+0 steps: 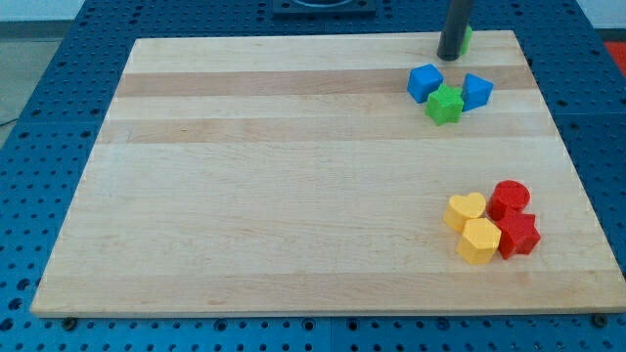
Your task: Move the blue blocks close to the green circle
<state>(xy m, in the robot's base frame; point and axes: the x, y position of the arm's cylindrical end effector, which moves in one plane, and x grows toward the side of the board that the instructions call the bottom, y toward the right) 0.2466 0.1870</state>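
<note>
My tip [451, 57] rests near the board's top edge at the view's upper right. A green block [466, 39] peeks out just behind the rod on its right, mostly hidden; its shape cannot be made out. Below the tip sit a blue cube [424, 82] and a blue block [476, 90], with a green star-like block [445, 105] between and just below them, touching both. The tip stands just above the blue cube, apart from it.
The wooden board [293, 176] lies on a blue perforated table. At the view's lower right a cluster holds a yellow heart [466, 210], a yellow hexagon [479, 241], a red cylinder [510, 198] and a red star-like block [517, 236].
</note>
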